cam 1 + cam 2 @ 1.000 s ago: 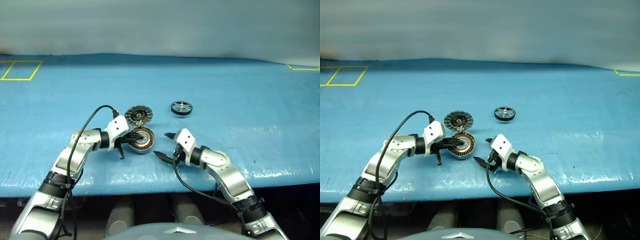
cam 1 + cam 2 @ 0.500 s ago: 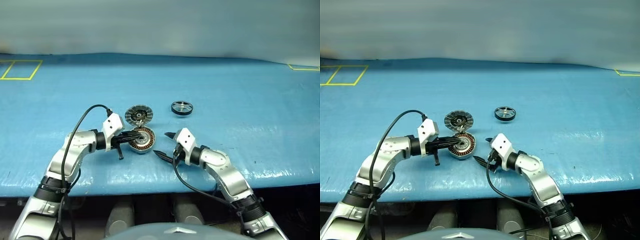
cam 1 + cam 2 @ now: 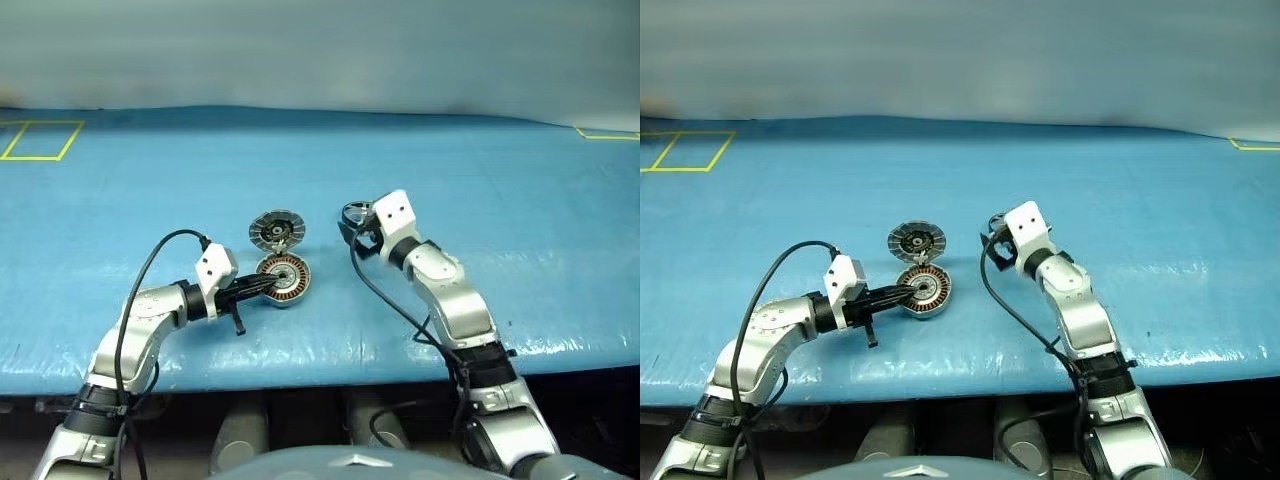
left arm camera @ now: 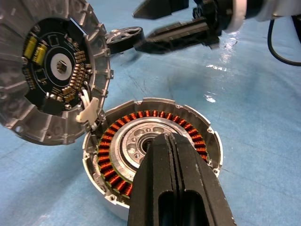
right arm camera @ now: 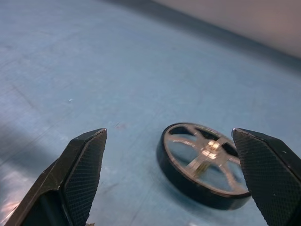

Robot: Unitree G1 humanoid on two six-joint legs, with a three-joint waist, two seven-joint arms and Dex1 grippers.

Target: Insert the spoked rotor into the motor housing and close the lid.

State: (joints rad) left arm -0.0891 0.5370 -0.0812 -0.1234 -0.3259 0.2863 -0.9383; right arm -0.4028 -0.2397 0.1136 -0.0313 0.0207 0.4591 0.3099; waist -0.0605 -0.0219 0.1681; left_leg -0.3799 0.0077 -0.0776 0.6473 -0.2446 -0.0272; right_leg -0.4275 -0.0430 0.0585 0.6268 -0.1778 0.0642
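Note:
The motor housing (image 3: 284,278) lies open on the blue table, its copper windings (image 4: 141,116) showing around a metal centre. Its lid (image 3: 276,230) is swung back behind it on the hinge, with the dark circuit face (image 4: 51,70) upward. My left gripper (image 3: 266,284) is shut and empty, its tip over the housing's centre. The spoked rotor (image 5: 202,165) lies flat to the right of the lid. My right gripper (image 3: 352,228) is open and hovers low just short of the rotor, one finger (image 5: 80,174) on each side of the view toward it.
A blue cover spans the table, whose front edge (image 3: 320,370) runs just below both arms. Yellow tape marks sit at the far left (image 3: 40,140) and far right (image 3: 605,133). Black cables hang from both wrists.
My right gripper has risen and swung away from the spot near the housing to the rotor, staying open. The left arm has drawn back a little, gripper still shut at the housing.

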